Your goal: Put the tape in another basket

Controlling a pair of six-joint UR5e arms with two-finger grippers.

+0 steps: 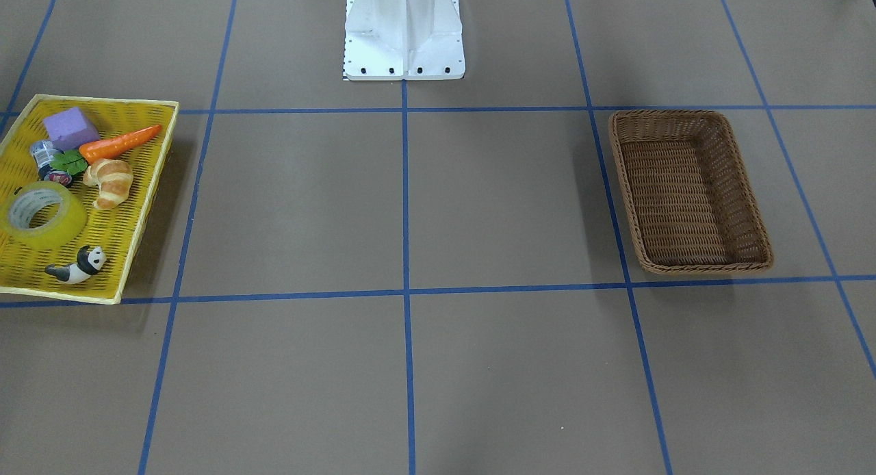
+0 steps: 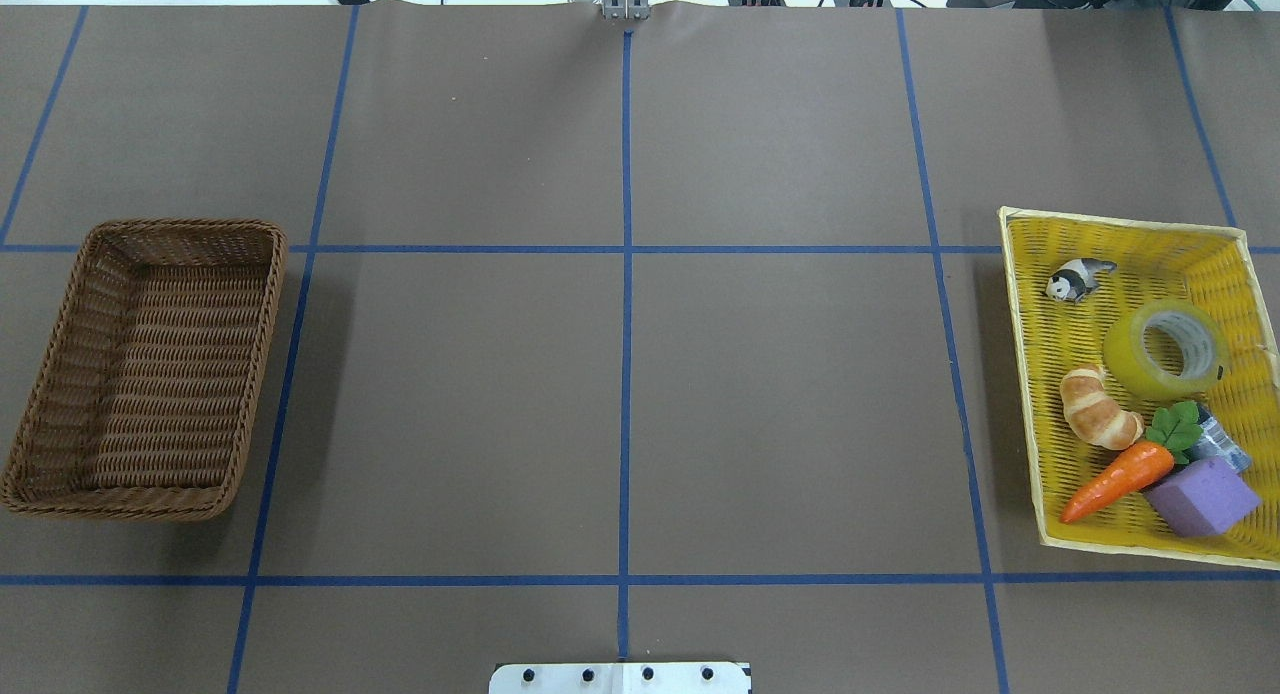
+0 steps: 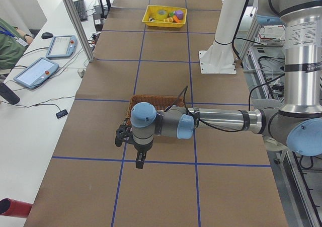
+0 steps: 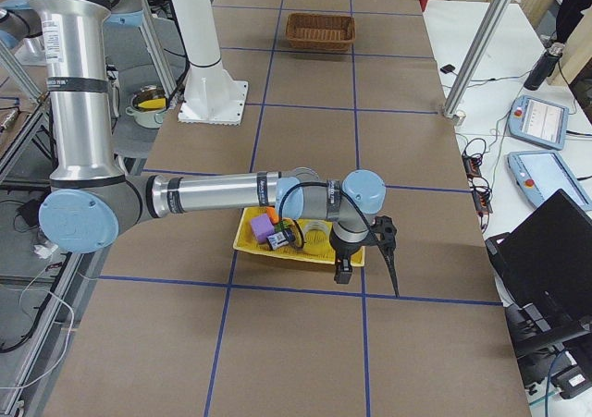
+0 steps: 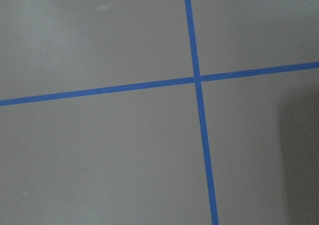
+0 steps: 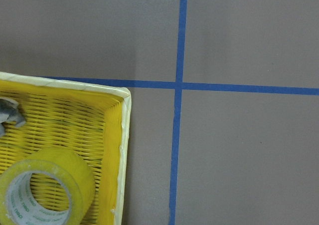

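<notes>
The tape, a wide yellow translucent roll with a pale core, lies flat in the yellow tray at the table's right end. It also shows in the front view and at the lower left of the right wrist view. The brown wicker basket stands empty at the left end. My right gripper hangs beyond the tray's outer side, above the table. My left gripper hangs beside the basket, beyond its outer end. Both show only in the side views, so I cannot tell whether they are open.
In the tray with the tape lie a croissant, a carrot, a purple block, a small can and a panda figure. The white robot base stands mid-table. Operators' tablets lie on the side bench.
</notes>
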